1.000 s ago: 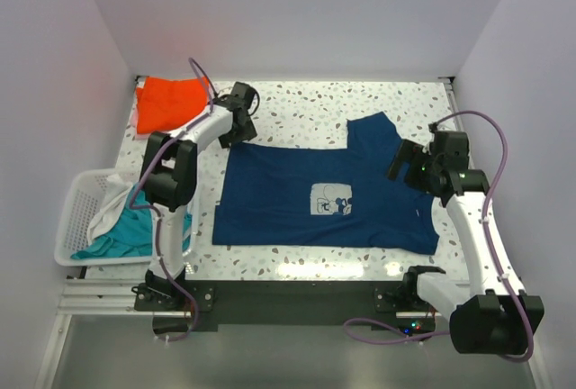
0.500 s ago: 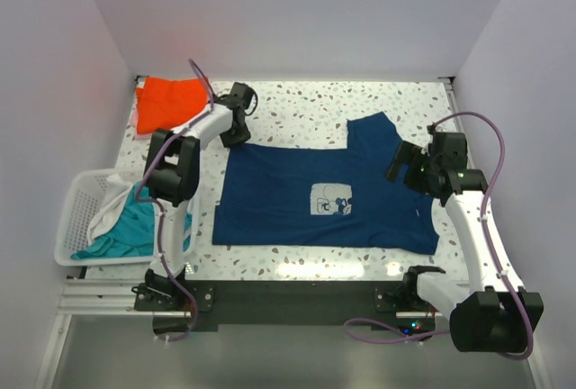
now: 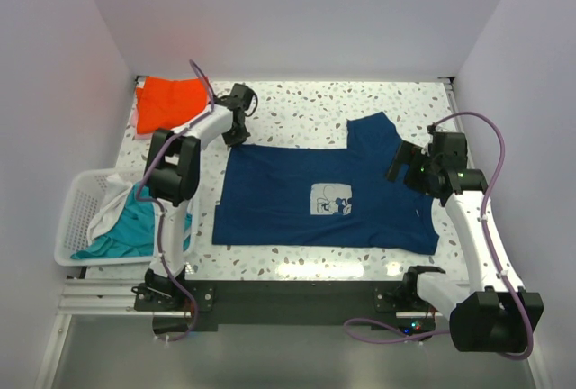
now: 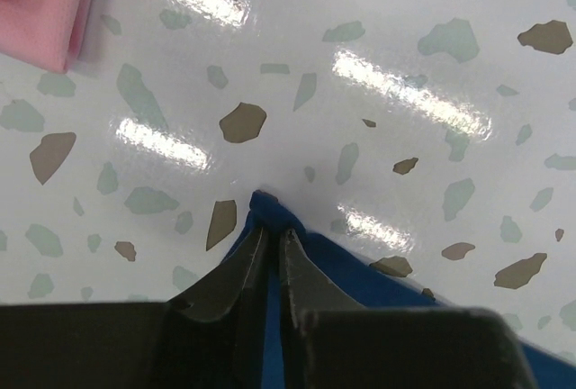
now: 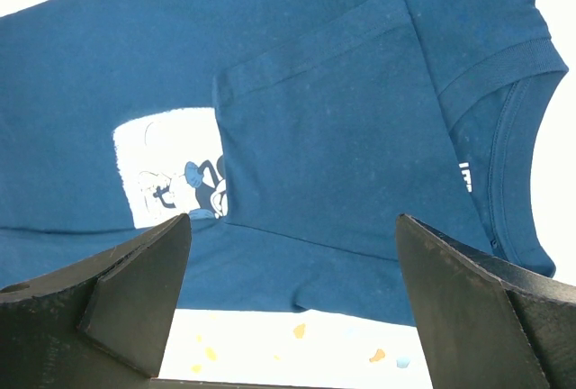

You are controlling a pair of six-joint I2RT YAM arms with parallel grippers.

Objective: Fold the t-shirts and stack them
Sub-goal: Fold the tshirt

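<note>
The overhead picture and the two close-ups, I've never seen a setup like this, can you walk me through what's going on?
These are two robot arms bolted at the near edge of a speckled table. The overhead picture comes from a fixed camera above and behind them. Each close-up comes from a camera on one arm's wrist, so that arm's own dark fingers show at the bottom.

A navy t-shirt with a pale cartoon print lies spread out. The left gripper is shut on one corner of it. The right gripper is open above the neck end, holding nothing.

In the far left corner lies an orange-red t-shirt with a pink t-shirt at its edge. A white basket holds a teal t-shirt.
</note>
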